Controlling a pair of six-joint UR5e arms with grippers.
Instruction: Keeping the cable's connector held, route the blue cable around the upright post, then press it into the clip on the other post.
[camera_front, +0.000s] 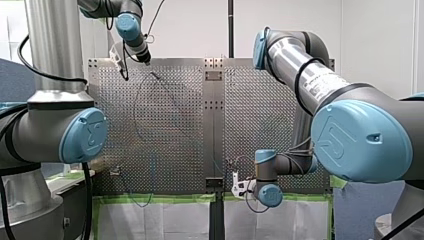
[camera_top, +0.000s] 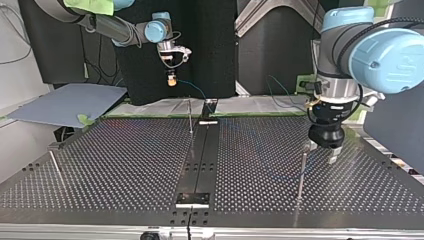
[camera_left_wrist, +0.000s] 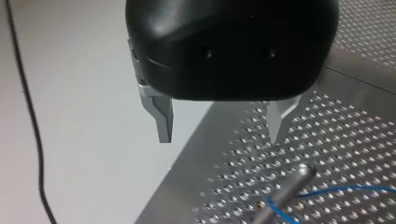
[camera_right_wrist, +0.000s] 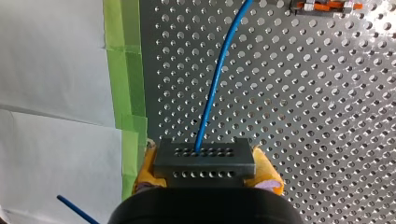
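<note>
My right gripper (camera_right_wrist: 205, 173) is shut on the dark grey connector (camera_right_wrist: 204, 161), held between its yellow pads (camera_right_wrist: 266, 173). The blue cable (camera_right_wrist: 219, 79) runs from the connector out over the perforated plate. In the top view my right gripper (camera_top: 171, 80) hangs above the table's far edge. My left gripper (camera_left_wrist: 222, 135) is open, its metal fingers (camera_left_wrist: 161, 119) empty. Just ahead of it stands an upright post (camera_left_wrist: 286, 193) with the blue cable (camera_left_wrist: 327, 190) looped against it. The top view shows my left gripper (camera_top: 324, 150) just above that post (camera_top: 302, 170).
An orange and grey clip piece (camera_right_wrist: 327, 5) sits on top of a post ahead of my right gripper. A thin post (camera_top: 190, 117) stands mid-table, and another post (camera_top: 55, 165) at the top view's left. Green tape (camera_right_wrist: 126, 70) edges the perforated table (camera_top: 125, 165).
</note>
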